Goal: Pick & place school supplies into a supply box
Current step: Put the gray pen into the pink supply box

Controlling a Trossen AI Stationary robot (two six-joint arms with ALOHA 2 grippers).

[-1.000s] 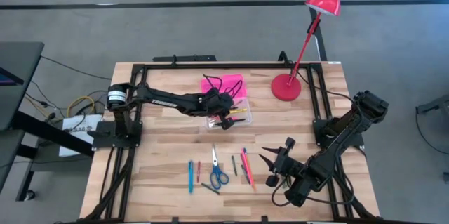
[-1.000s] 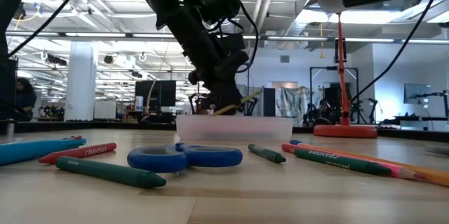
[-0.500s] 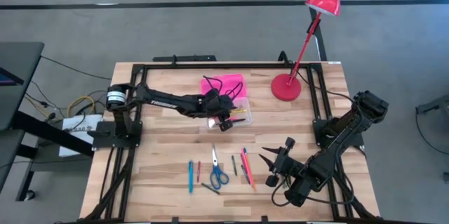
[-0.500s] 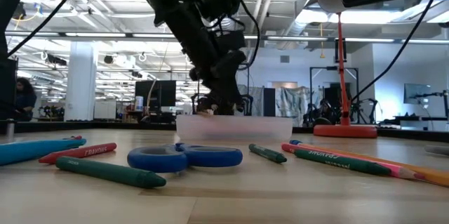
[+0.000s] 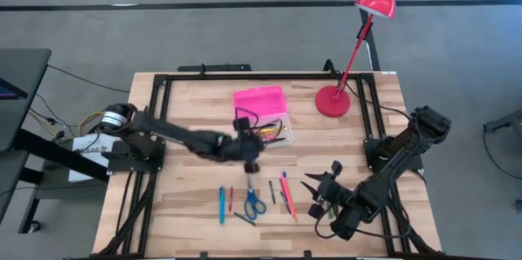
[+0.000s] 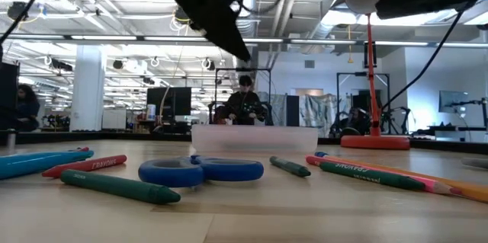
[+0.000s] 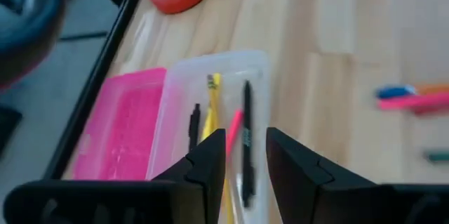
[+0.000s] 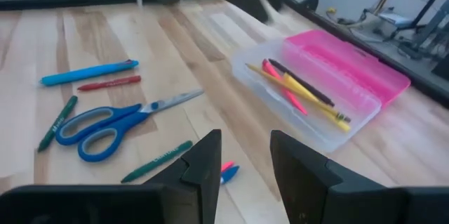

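The left gripper (image 5: 251,165) hangs over the desk (image 5: 188,187) just near of the pencil case (image 5: 263,117), fingers a little apart and empty. Scissors (image 5: 254,200) and pens lie near. The right gripper (image 5: 320,193) waits with fingers spread.

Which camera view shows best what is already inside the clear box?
The right wrist view: the clear box lies open, showing a yellow pencil, a pink pen and a black pen. The left wrist view shows them blurred, the high view tiny, and the low view only the box's side wall.
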